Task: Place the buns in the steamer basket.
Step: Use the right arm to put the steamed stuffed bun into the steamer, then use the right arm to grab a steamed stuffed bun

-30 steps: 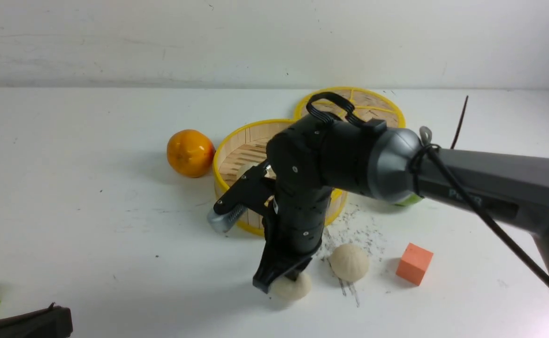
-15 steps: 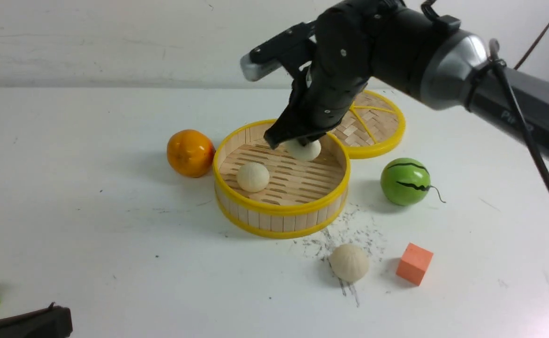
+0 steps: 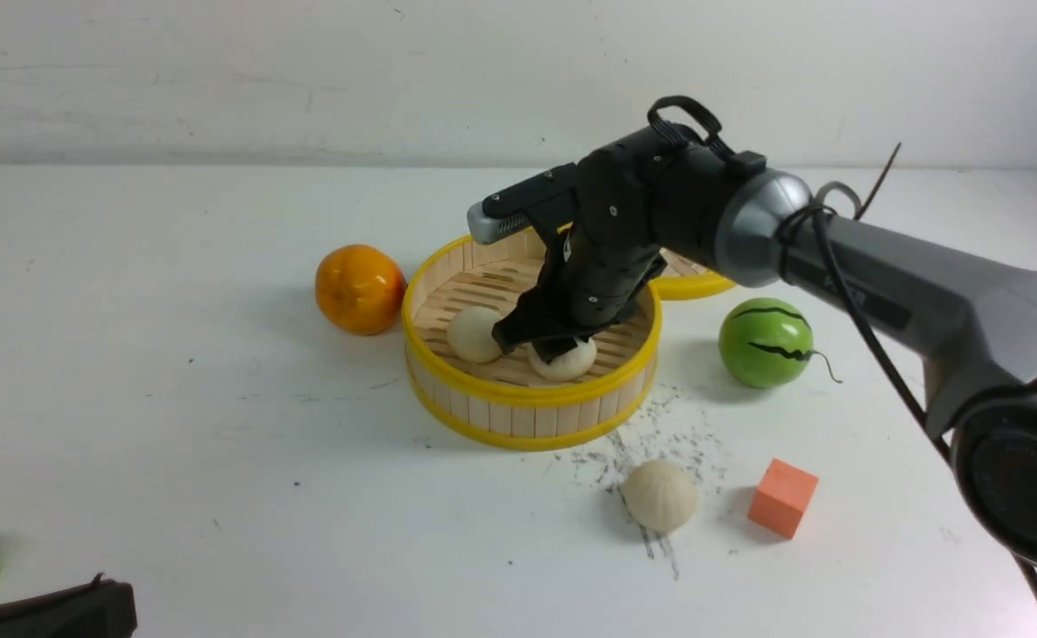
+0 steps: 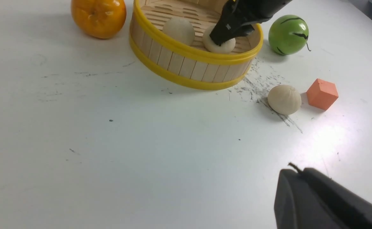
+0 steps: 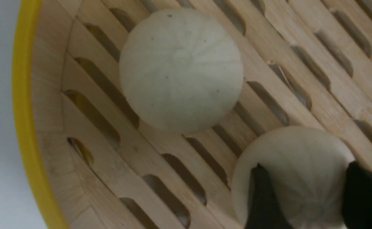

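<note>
Second bun (image 3: 565, 363): lowered onto steamer basket (image 3: 527, 396) floor, straddled by right gripper (image 3: 547, 344); whether released yet can't be told. First bun (image 3: 474, 334) lay just beside the gripper; third bun (image 3: 659, 495) remained outside, well apart.

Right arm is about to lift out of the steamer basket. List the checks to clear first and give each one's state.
1. second bun resting on the steamer basket floor: ok.
2. right gripper free of that bun: cannot tell; its fingers straddle it.
3. first bun apart from the gripper: ok, it sits beside it with a gap.
4. All buns in the basket: not ok; the third bun lies on the table in front of the basket, beside the orange cube.
5. left gripper clear of the basket: ok, shut and well away.
</note>
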Controlling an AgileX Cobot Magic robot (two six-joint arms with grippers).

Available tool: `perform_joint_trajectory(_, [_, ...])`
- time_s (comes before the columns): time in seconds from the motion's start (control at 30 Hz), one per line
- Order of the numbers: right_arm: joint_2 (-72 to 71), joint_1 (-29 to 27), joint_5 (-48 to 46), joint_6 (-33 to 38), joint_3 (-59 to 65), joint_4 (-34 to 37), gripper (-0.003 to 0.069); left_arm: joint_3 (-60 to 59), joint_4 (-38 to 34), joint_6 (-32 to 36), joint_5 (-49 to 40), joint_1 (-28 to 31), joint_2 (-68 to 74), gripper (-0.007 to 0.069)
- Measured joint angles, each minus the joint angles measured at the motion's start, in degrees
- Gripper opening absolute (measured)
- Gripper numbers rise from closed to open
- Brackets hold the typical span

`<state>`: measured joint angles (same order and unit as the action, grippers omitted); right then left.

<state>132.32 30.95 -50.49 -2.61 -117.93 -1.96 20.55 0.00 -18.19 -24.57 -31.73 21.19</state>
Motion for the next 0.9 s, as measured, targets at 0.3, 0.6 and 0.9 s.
perform_joint_trajectory(0.3, [-5.6, 0.0, -16.7, 0.3, -9.3, -0.9, 0.0605, 0.0, 0.0, 0.0, -0.2, 0.0, 0.0, 0.0021])
perform_joint_trajectory(0.6, [-17.9, 0.0, -20.8, 2.0, -4.4, -2.2, 0.0531, 0.0, 0.0, 0.0, -0.1, 0.0, 0.0, 0.0029])
perform_joint_trajectory(0.9, [-24.3, 0.0, -20.5, 1.6, 21.0, 2.0, 0.0517, 0.0, -0.9, 0.0, -0.1, 0.0, 0.0, 0.0035])
